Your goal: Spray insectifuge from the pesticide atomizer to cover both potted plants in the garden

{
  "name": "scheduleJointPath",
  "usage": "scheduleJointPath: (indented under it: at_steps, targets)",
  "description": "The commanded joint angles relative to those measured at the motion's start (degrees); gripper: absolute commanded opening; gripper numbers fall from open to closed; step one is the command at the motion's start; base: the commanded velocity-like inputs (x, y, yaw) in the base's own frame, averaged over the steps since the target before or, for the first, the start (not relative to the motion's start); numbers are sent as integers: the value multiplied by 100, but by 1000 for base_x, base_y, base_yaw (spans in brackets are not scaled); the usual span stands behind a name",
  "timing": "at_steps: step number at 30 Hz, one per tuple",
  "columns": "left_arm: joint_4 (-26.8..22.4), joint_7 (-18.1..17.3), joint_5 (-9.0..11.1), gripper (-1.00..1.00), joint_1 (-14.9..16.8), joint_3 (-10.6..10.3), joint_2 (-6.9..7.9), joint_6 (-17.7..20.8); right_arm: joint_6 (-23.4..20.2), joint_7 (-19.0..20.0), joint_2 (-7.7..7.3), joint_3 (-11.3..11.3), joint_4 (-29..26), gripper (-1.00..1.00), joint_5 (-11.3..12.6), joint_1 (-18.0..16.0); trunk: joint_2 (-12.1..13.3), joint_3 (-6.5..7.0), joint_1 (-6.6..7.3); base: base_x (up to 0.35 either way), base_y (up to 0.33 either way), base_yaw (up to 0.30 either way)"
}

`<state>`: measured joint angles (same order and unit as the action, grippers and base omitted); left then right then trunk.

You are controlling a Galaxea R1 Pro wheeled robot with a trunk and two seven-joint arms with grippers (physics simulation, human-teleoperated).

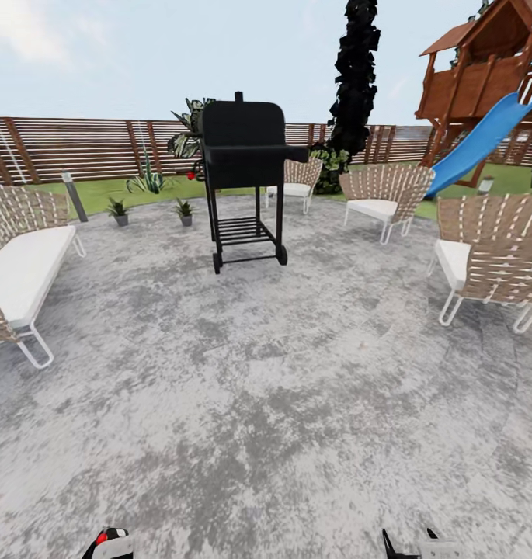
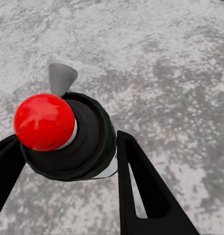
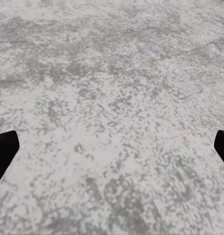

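In the left wrist view the pesticide atomizer (image 2: 89, 139) sits between my left gripper's (image 2: 67, 142) two black fingers, which are shut on its dark body; its red tip (image 2: 43, 121) faces the camera. The head view shows that red tip (image 1: 101, 537) at the bottom edge, over the grey stone patio (image 1: 281, 373). Two potted plants (image 1: 120, 210) (image 1: 185, 210) in small grey pots stand far off at the patio's back left edge, beside the lawn. My right gripper (image 3: 114, 147) hangs open above bare stone, with nothing between its fingers.
A black wheeled grill (image 1: 246, 178) stands just right of the plants. A white-cushioned sofa (image 1: 21, 268) lines the left side, and woven chairs (image 1: 386, 194) (image 1: 491, 256) the right. A slatted fence (image 1: 79, 147), a grey bollard lamp (image 1: 74, 196) and a blue slide (image 1: 483, 144) lie beyond.
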<state>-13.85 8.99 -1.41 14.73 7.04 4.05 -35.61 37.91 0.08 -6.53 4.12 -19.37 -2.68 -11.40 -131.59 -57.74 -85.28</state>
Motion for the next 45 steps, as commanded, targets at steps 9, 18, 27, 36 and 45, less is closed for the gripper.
scheduleJointPath:
  at_steps: [9,18,27,36,45]
  targets:
    - [5,16,-17,-100,4,7,-1,-16,6,11,8,21,3,100,-40,-3,-2,-5,-2,298,177,47]
    - [5,15,-17,-100,4,7,-1,-1,7,9,11,24,3,100,-40,-3,-2,-5,-2,298,156,255]
    - [5,15,-17,-100,4,7,-1,-13,8,9,11,19,3,100,-40,-3,-2,-5,-2,313,108,271]
    - [5,15,-17,-100,4,7,-1,-16,6,9,11,23,3,100,-40,-3,-2,-5,-2,331,13,227]
    - [5,18,-17,-100,4,7,-1,-16,6,18,5,25,3,100,-40,-3,-2,-5,-2,335,0,17]
